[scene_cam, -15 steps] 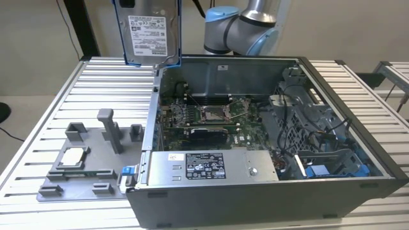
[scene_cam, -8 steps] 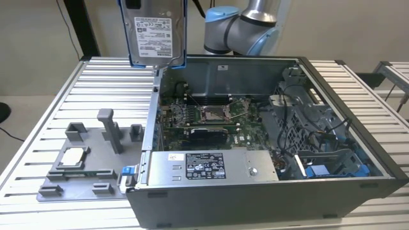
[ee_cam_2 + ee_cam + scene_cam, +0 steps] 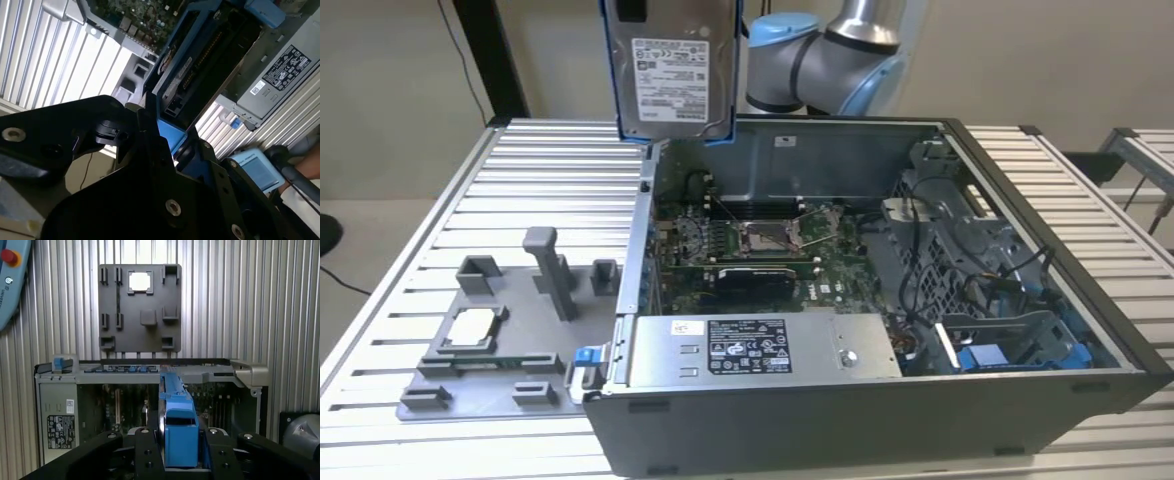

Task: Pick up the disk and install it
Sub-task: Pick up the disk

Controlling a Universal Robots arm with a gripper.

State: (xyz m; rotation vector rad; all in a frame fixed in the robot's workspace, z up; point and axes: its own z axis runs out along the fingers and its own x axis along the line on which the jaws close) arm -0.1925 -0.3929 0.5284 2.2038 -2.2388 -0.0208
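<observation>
The disk (image 3: pixel 670 75), a silver-grey drive with a white label in a blue carrier frame, hangs upright high above the back left corner of the open computer case (image 3: pixel 1027 215). In both wrist views my gripper (image 3: pixel 180 437) is shut on the blue carrier end of the disk (image 3: pixel 176 405), one black finger (image 3: pixel 145 442) on each side. The second wrist view shows the disk (image 3: pixel 200 60) edge-on, reaching out from the gripper (image 3: pixel 175 145) over the case.
A grey fixture plate (image 3: pixel 494 345) with a small square chip (image 3: pixel 470 325) lies at the exterior view's left of the case. Inside the case are the motherboard (image 3: pixel 761 240), a grey power supply box (image 3: pixel 747 345) and a blue-clipped bay (image 3: pixel 987 350). The arm's blue-capped joints (image 3: pixel 821 60) stand behind.
</observation>
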